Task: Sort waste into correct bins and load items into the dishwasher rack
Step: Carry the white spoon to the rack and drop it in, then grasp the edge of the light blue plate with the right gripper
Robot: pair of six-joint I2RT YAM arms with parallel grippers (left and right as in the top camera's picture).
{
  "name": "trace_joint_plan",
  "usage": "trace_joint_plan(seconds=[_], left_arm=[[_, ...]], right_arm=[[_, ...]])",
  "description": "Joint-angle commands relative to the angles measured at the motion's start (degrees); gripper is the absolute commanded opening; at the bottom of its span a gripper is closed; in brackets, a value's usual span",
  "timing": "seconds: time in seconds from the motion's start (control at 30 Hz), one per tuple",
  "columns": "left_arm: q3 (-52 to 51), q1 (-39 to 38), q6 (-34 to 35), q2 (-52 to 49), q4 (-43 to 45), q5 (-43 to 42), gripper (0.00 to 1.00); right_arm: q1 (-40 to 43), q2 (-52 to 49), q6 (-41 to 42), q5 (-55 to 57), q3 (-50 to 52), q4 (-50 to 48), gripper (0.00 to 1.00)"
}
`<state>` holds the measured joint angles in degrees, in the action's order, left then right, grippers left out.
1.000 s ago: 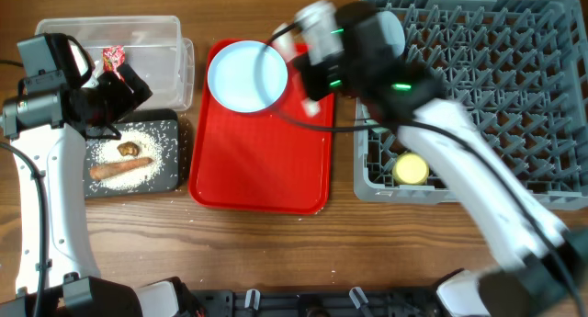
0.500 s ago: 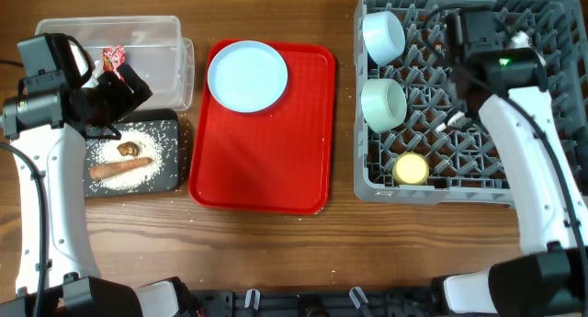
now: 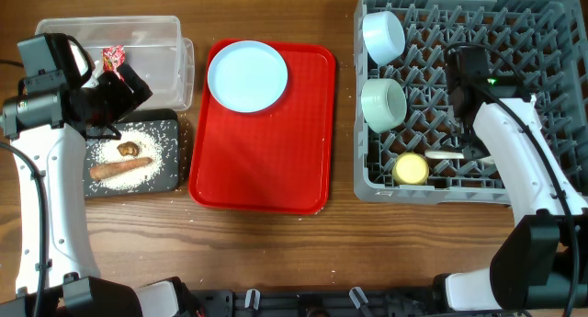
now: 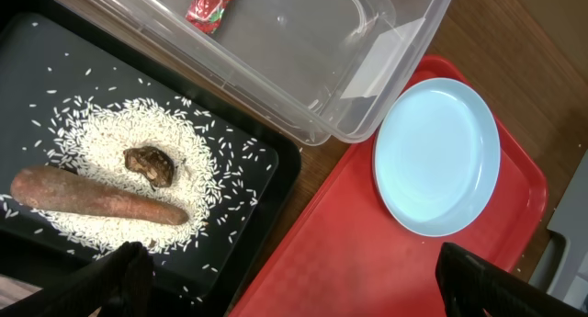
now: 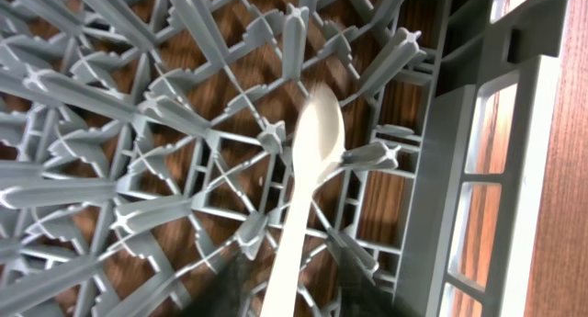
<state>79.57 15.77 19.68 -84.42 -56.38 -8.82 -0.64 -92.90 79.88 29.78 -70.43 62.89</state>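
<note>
My right gripper [image 5: 299,294] [image 3: 466,144] is low inside the grey dishwasher rack [image 3: 551,78] [image 5: 138,124]. Its blurred fingers stand apart on either side of the white spoon's handle. The spoon [image 5: 317,138] [image 3: 446,156] lies on the pegs near the rack's front wall. Two mint bowls [image 3: 384,35] [image 3: 384,103] and the yellow cup [image 3: 411,169] sit in the rack's left part. My left gripper [image 4: 303,289] [image 3: 119,92] is wide open and empty above the black tray [image 4: 46,41]. The pale blue plate [image 3: 247,74] [image 4: 438,156] lies on the red tray [image 3: 257,161].
The clear tub [image 3: 138,32] [image 4: 303,50] holds the red wrapper [image 4: 211,5]. The black tray holds rice [image 4: 110,142], a brown lump [image 4: 152,164] and a long orange-brown piece [image 4: 92,198]. I cannot make out the napkin.
My right arm swung from over the red tray to the rack with the spoon, then lowered it toward the rack's front. The left arm has not moved.
</note>
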Motion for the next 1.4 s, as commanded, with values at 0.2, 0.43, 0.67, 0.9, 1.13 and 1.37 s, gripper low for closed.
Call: trace_joint_plan(seconds=[0.2,0.43,0.67,0.9,1.13,1.37], left_arm=[[0.3,0.1,0.5,0.5,0.2,-0.3,1.00],[0.3,0.1,0.5,0.5,0.2,-0.3,1.00],[0.3,0.1,0.5,0.5,0.2,-0.3,1.00],[0.3,0.1,0.5,0.5,0.2,-0.3,1.00],[0.3,0.1,0.5,0.5,0.2,-0.3,1.00],[0.3,0.1,0.5,0.5,0.2,-0.3,1.00]], right_arm=[[-0.1,0.8,-13.3,-0.9,-2.8,-1.5,1.00],[-7.1,7.5,-52.7,-28.7,-16.2,-17.1,1.00],[-22.1,-2.5,-53.7,-29.5,-16.1,-35.8,0.97],[-29.1,-24.0,-43.3,-27.6,-16.1,-48.6,0.78],[-30.7,-34.6,-42.2,-28.5,-16.1,-57.6,0.63],[-30.8,-37.1,-42.1,-28.5,-16.1,-59.2,0.50]])
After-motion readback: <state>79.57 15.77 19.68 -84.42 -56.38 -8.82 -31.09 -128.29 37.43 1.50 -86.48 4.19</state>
